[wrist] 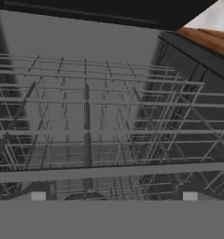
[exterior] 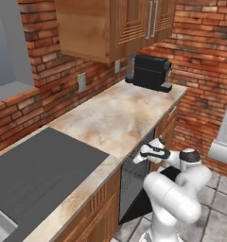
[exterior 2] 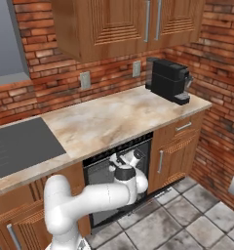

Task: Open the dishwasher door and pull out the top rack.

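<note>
The gripper (exterior: 143,154) is standing at the mouth of the dishwasher, and its jaws are spread wide with nothing between them. In the hand view the two finger tips (wrist: 38,196) are sitting far apart at the bottom, with the front bar of the top rack (wrist: 112,172) lying just beyond them and across the gap. This spacing suggests the jaws are being kept wide so that they can straddle that bar before closing.

The door (exterior: 139,208) is already hanging down and open. In the left base view it is showing as a dark panel sloping toward the floor beside the arm. In the right base view its outer edge (exterior 2: 155,196) is lying low over the tiles, with the silver handle along it. The door is down because the rack can only slide out over it.

The rack is sitting inside the cavity, apparently not yet drawn out. Its wire grid is running back toward the grey rear wall.

Judged from this, the door step is done and the rack pull is beginning. The next move calls for closing on the front bar and drawing straight outward.

Farther off, the counter (exterior 2: 109,119) is carrying a black coffee machine (exterior 2: 170,80) against the brick wall.
</note>
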